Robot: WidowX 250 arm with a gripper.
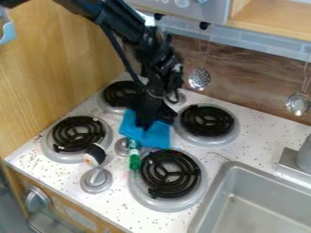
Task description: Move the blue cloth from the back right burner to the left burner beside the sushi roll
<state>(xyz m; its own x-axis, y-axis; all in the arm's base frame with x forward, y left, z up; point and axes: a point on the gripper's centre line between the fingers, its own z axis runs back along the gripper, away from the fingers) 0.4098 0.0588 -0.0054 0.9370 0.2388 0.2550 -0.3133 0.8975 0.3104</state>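
1. The gripper (148,113) is low over the stove top, right at the blue cloth (147,131). The cloth lies directly below it and spreads a little to both sides, in the space between the burners.

2. I cannot tell from this view if the gripper is spread or pressed together, nor if it is pinching the cloth, because its dark end covers the place of contact.

3. By my judgement, the step in hand is the handling of the cloth, at the stage of contact with it. Whether this is a taking or a releasing, I cannot say.

4. From here, a next move would call first for making sure of the hold. If the cloth is held, a straight lift would be the more careful way; if it is free, the gripper should go away without dragging it.

5. Care is needed for the green tube (134,157), just beside the near edge of the cloth, on the camera side of the gripper. A sideways pull could, I think, roll it.

6. Around the gripper there are four burners: one behind to the left (121,94), one to the right (207,120), one nearer the camera (170,174), and one to the left and nearer (77,133). A small dark and white thing (95,154) is also to the left and nearer, well apart from the cloth.
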